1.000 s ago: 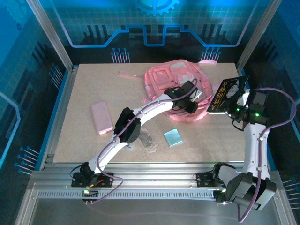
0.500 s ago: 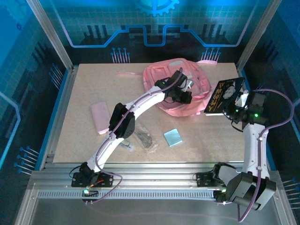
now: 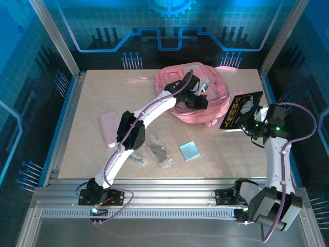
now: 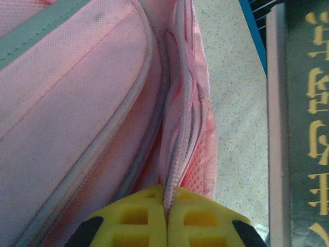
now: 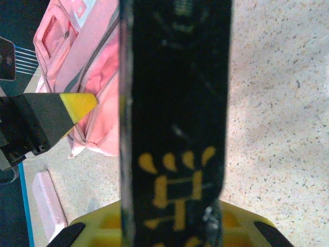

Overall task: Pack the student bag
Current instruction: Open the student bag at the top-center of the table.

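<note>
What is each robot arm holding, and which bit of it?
The left fingers pinch the pink student bag by a thin edge beside its zip. The right fingers grip the black book by one end.

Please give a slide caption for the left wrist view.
Left gripper shut on an edge of the soft pink fabric backpack; black book with gold characters at right.

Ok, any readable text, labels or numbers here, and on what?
"Y": lowest yellow letter on the black book, top view; the rest of that lettering is too small to read.
Book, wrist views: large yellow characters, Chinese by their look, cropped and blurred, not readable.
Bag: no text seen.
</note>
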Robot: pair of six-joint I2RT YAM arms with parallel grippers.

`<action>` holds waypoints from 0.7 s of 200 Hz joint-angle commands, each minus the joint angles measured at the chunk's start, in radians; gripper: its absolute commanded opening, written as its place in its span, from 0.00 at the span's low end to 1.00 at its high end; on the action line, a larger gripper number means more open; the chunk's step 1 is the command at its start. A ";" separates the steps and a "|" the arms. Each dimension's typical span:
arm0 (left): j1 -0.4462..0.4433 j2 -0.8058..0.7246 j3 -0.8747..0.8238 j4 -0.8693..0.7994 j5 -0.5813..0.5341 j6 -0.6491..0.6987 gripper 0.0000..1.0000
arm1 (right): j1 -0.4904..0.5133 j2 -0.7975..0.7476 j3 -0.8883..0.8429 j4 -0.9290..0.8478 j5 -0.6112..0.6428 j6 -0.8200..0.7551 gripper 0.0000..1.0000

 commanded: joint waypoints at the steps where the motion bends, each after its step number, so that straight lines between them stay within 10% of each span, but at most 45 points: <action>1: 0.003 -0.047 0.006 0.085 0.068 -0.019 0.00 | 0.019 -0.021 0.005 0.064 -0.034 0.000 0.00; 106: 0.003 -0.026 0.006 0.067 0.092 -0.024 0.14 | 0.056 -0.009 0.000 0.075 -0.012 0.002 0.00; 140: 0.003 -0.034 -0.015 0.051 0.054 -0.005 0.00 | 0.057 -0.011 -0.003 0.085 -0.008 0.009 0.00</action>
